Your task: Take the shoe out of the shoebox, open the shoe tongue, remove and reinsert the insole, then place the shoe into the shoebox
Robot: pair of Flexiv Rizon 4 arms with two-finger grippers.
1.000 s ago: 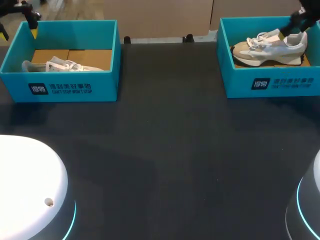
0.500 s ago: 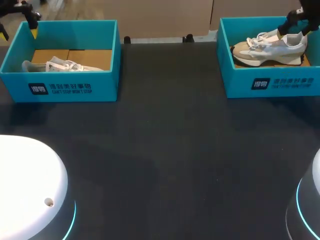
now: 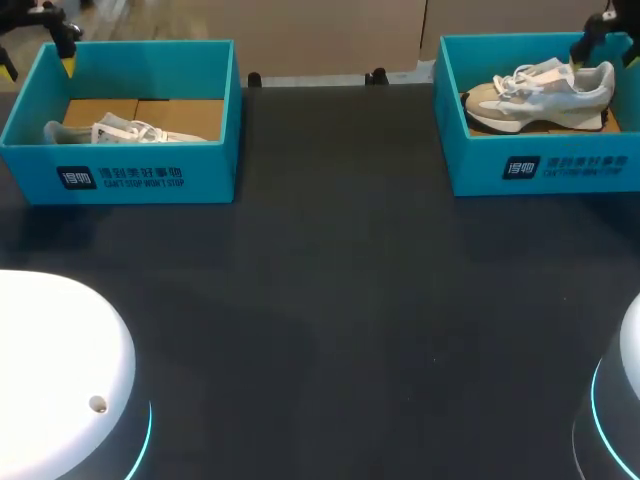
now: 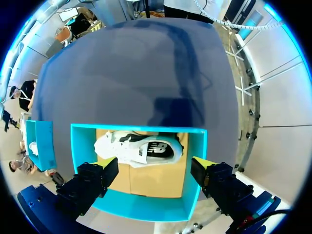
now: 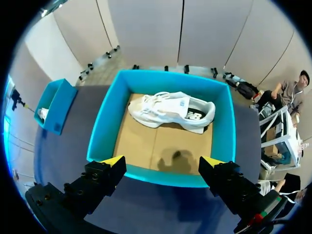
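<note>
A white and beige shoe point(image 3: 540, 93) lies in the teal right shoebox point(image 3: 560, 165), and a white shoe point(image 3: 112, 130) lies in the teal left shoebox point(image 3: 120, 175). My right gripper point(image 3: 603, 40) hangs open above the right box's back right corner. In the right wrist view the shoe point(image 5: 170, 112) lies ahead of the open right gripper point(image 5: 163, 163), inside the box point(image 5: 105, 122), untouched. Over the left box's back left corner my left gripper point(image 3: 38, 55) stands open. The left wrist view shows its shoe point(image 4: 141, 148) ahead of the open left gripper point(image 4: 154, 168), within the box point(image 4: 146, 207).
The two boxes stand at the back corners of the dark table point(image 3: 330, 300). My arms' white bases point(image 3: 60, 380) sit at the front corners. Each wrist view also catches the other arm's box point(image 5: 56, 105) off to the side.
My right gripper has moved from beside the shoe's heel to above the box's back right corner. The left arm and both shoes have not moved.
</note>
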